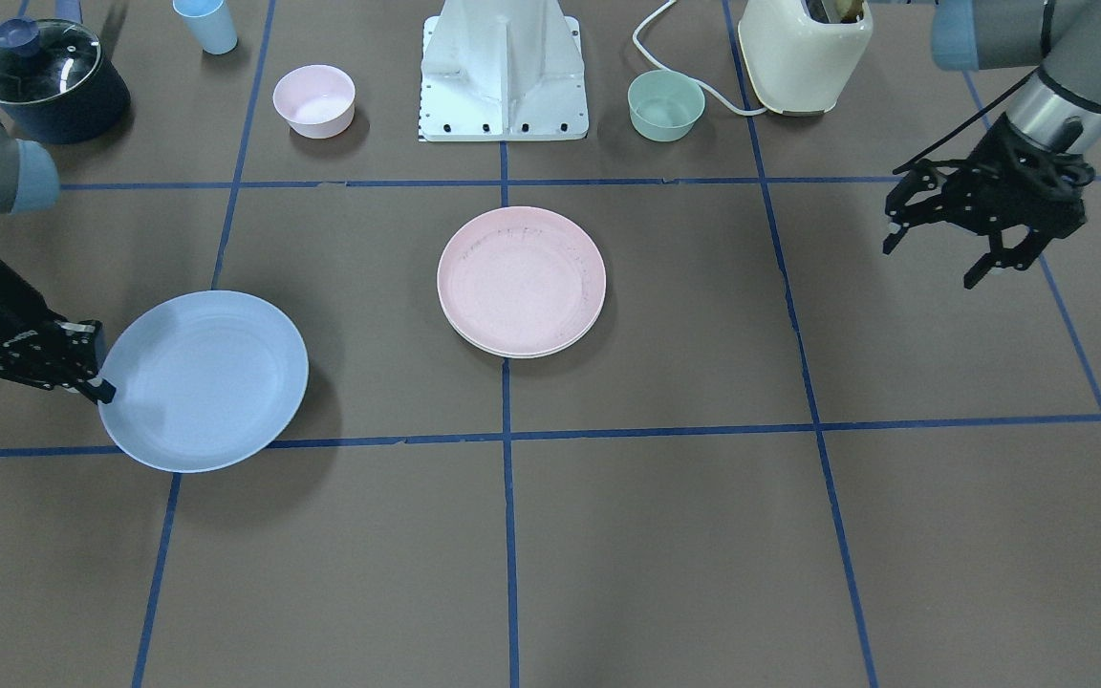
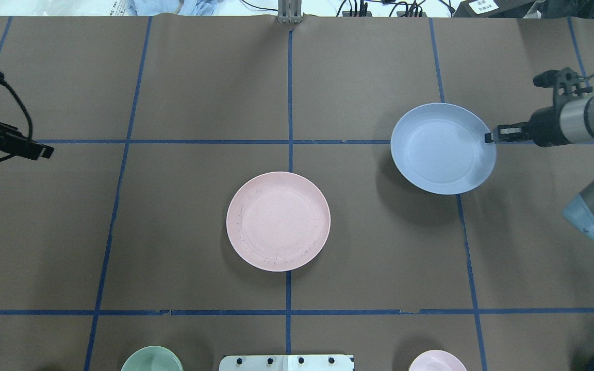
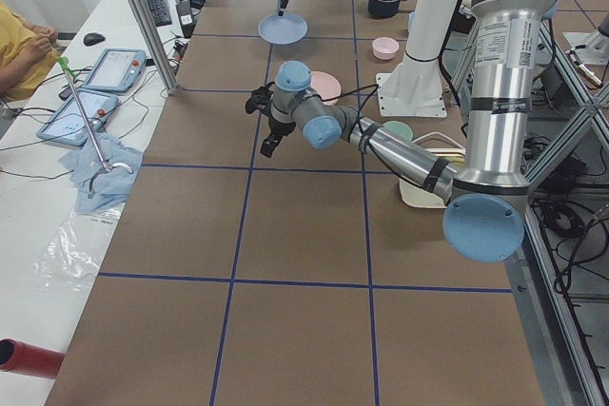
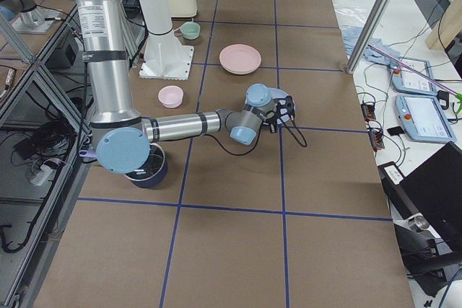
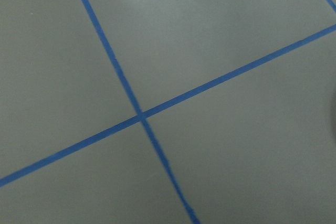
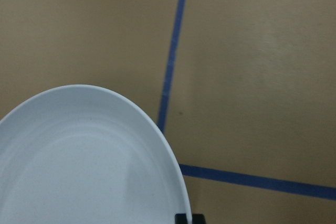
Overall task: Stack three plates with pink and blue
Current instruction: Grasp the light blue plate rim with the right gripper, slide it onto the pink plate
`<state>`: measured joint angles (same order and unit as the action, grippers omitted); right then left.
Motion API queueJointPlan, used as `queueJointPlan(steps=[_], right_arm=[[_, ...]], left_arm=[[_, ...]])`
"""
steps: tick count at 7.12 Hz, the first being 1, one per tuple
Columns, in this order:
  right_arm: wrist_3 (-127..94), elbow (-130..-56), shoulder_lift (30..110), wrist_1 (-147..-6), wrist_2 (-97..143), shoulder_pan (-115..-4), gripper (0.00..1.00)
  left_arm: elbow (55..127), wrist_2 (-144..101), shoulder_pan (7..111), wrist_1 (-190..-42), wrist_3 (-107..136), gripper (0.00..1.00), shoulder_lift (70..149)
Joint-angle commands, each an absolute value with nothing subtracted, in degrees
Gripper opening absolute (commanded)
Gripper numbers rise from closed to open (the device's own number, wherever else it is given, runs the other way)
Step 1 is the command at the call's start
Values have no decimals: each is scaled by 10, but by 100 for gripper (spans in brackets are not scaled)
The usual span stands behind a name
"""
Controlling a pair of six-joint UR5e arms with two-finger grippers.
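Clamped on only the rim of the raised blue plate point(image 1: 206, 377) at lower left, the right gripper point(image 1: 103, 387) could let it tip and slip, while the left gripper point(image 1: 933, 260) gapes empty.

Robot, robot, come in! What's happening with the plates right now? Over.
Right gripper: jaws shut on blue plate rim, plate lifted. Left gripper: jaws open, empty. Pink plate sits on cream plate, centre. Nothing between blue plate and stack.

Beneath the pink plate point(image 1: 521, 277), the cream plate point(image 1: 522, 354) shows only a rim sliver.
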<state>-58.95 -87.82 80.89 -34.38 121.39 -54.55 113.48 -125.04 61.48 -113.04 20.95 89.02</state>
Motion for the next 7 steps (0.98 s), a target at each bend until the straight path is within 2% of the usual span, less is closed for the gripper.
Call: queueJointPlan(steps=[1, 2, 4, 6, 7], right_arm=[[-703, -898, 734, -366, 1205, -495, 0], [-721, -950, 721, -434, 1181, -470, 0], [-739, -1086, 720, -609, 1077, -370, 0], [-782, -1073, 678, -642, 932, -248, 0], [-784, -1065, 665, -661, 911, -227, 0]], left_arm=[[1087, -1259, 686, -1115, 138, 100, 837], [1050, -1259, 737, -1116, 132, 100, 837], [1042, -1259, 751, -1095, 130, 100, 839], [1042, -1280, 751, -1084, 130, 100, 840], [1041, -1294, 751, -1080, 130, 100, 838]])
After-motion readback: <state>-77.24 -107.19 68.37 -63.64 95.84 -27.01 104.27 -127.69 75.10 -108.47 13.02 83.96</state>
